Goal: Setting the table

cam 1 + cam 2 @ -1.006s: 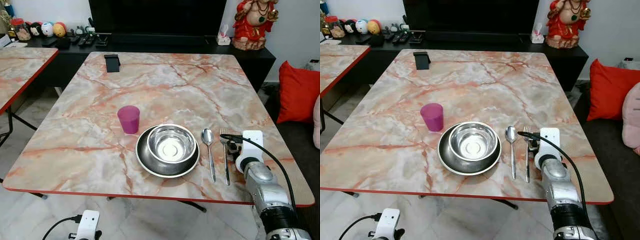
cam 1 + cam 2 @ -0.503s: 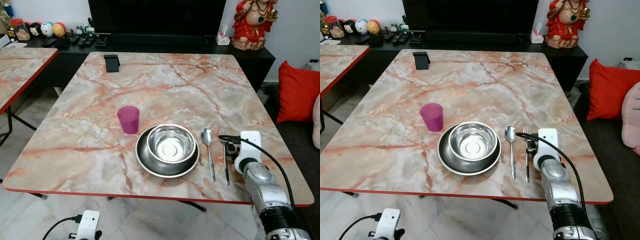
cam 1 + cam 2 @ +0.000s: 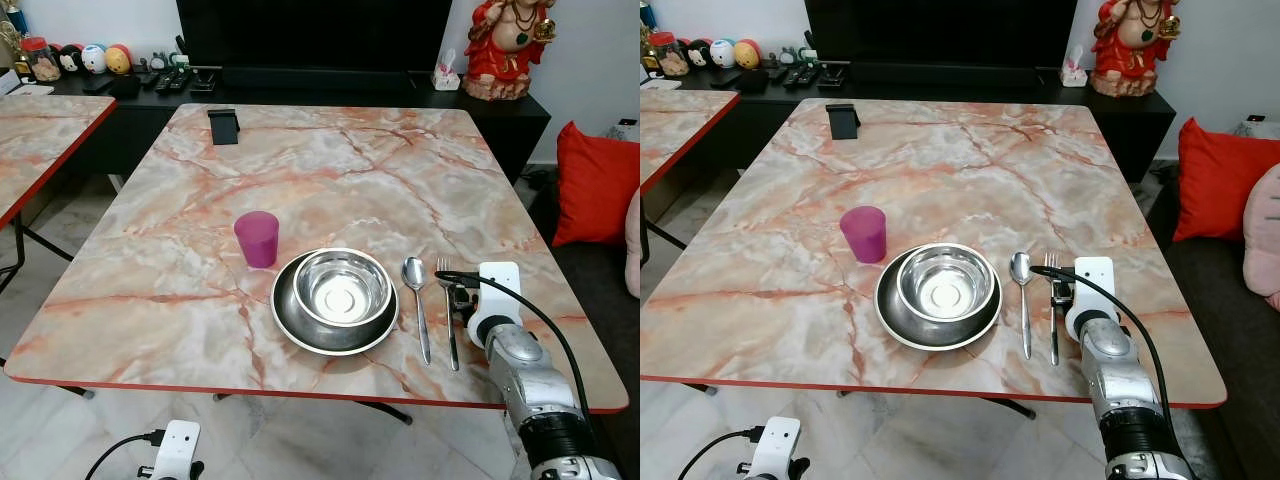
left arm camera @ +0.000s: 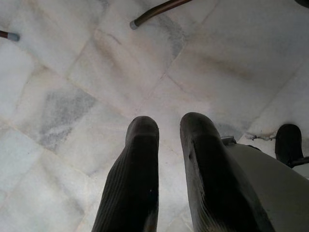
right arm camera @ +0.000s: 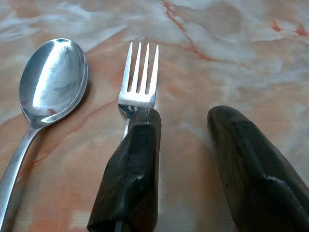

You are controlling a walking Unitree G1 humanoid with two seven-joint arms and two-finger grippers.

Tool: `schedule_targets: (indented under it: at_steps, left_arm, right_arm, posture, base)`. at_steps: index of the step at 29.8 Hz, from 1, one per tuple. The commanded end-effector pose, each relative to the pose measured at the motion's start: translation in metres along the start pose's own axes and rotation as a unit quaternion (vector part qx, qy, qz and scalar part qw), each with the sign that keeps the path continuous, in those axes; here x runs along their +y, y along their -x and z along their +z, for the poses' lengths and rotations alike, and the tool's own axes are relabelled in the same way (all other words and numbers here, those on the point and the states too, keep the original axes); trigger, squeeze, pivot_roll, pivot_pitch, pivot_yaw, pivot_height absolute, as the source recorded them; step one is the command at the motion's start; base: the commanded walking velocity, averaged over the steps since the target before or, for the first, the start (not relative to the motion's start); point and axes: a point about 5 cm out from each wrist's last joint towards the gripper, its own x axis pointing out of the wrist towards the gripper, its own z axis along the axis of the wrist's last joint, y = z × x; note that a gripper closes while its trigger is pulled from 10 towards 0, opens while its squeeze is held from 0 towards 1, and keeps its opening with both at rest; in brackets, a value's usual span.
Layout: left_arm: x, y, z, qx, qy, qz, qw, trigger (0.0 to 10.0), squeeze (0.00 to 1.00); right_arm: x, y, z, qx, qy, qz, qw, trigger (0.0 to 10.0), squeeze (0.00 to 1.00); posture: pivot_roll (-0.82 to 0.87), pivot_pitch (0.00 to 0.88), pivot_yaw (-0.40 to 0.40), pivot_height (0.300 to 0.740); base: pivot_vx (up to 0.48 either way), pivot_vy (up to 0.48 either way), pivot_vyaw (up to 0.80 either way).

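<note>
Steel fork point(image 5: 137, 77) is lying flat on the table point(image 3: 330, 170), just beside the spoon point(image 3: 418, 300), right of the bowl point(image 3: 342, 287). The right gripper point(image 5: 181, 145) is being held wide open, empty, one finger point(image 5: 130, 164) over the fork's handle. If that finger is dragged, the fork could be knocked crooked or bumped into the spoon.

A red statue point(image 3: 510, 45) stands on the black sideboard point(image 3: 400, 92); red cushion point(image 3: 595, 185) beside.
</note>
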Motion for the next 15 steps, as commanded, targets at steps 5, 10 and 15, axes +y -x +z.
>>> schedule_targets:
  at_steps: [5, 10, 15]
  left_arm:
    - [0.0004, 0.0007, -0.0029, 0.003, -0.011, -0.002, 1.0, 10.0, 0.0]
    - [0.0007, 0.0007, -0.0028, 0.003, -0.011, -0.001, 1.0, 10.0, 0.0]
    - [0.0009, 0.0007, -0.0026, 0.003, -0.012, -0.001, 1.0, 10.0, 0.0]
  right_arm:
    - [0.0042, -0.0011, 0.0059, -0.011, 0.003, 0.007, 1.0, 10.0, 0.0]
    - [0.0047, -0.0012, 0.0063, -0.014, 0.002, 0.007, 1.0, 10.0, 0.0]
    - [0.0039, -0.0011, 0.0066, -0.015, 0.002, 0.004, 1.0, 10.0, 0.0]
  posture:
    - [0.01, 0.0, -0.013, 0.74]
    - [0.01, 0.0, -0.012, 0.74]
    - [0.01, 0.0, -0.011, 0.74]
  base:
    - [0.0, 0.0, 0.0]
    - [0.0, 0.0, 0.0]
    - [0.0, 0.0, 0.0]
